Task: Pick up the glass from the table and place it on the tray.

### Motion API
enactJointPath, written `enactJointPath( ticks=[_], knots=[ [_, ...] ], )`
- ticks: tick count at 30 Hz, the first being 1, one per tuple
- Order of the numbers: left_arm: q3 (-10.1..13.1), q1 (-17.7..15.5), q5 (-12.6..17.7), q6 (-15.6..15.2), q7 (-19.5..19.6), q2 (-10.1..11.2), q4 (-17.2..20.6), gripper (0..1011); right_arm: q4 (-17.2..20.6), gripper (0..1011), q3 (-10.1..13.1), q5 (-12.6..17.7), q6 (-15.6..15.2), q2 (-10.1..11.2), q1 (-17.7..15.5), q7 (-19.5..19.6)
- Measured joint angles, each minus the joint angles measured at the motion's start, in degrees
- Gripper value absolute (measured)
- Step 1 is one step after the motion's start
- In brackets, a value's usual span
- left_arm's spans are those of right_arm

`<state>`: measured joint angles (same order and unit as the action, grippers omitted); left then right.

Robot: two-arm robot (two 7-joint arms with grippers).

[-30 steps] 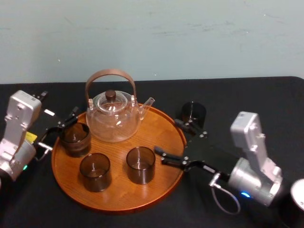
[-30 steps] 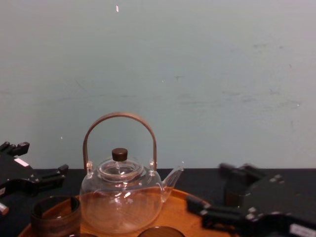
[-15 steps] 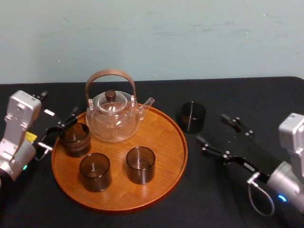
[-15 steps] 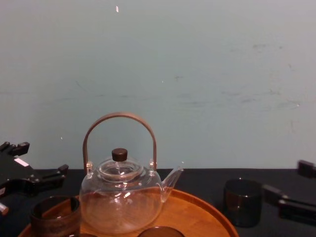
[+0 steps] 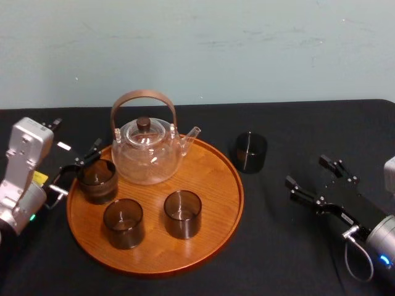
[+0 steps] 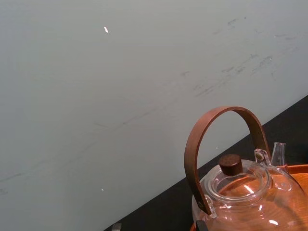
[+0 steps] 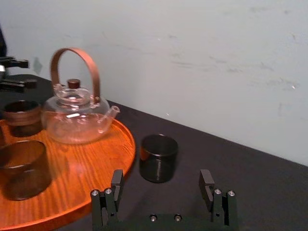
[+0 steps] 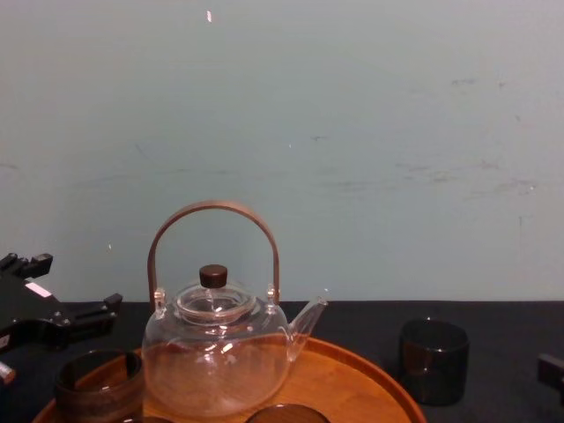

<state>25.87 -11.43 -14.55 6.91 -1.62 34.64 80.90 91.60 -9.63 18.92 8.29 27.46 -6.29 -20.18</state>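
On the table (image 5: 296,123), our right gripper (image 5: 307,171) gaped empty at four o'clock of the upright glass (image 5: 250,152); left gripper (image 5: 77,135), spread, flanked the tray (image 5: 210,234).

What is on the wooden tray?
A clear glass teapot and three dark glasses stand on the tray; wood under their bases is covered. A fourth glass stands beside the tray.

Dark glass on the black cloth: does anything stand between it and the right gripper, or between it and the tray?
Nothing visible. Bare table lies between the open right gripper and the glass, which stands just right of the tray. The left gripper is left of it.
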Motion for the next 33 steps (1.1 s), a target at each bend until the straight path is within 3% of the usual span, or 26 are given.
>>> enactJointPath(
  ticks=[13, 33],
  knots=[
    [0.0, 0.0, 0.0, 0.0, 0.0, 0.0, 0.0, 1001, -7.9, 1002, -1.2, -0.9, -2.1, -2.4, 6.8, -2.3],
    [0.0, 0.0, 0.0, 0.0, 0.0, 0.0, 0.0, 1001, -20.2, 1002, -6.9, -3.4, -1.8, -5.3, 18.0, -6.4]
  ],
)
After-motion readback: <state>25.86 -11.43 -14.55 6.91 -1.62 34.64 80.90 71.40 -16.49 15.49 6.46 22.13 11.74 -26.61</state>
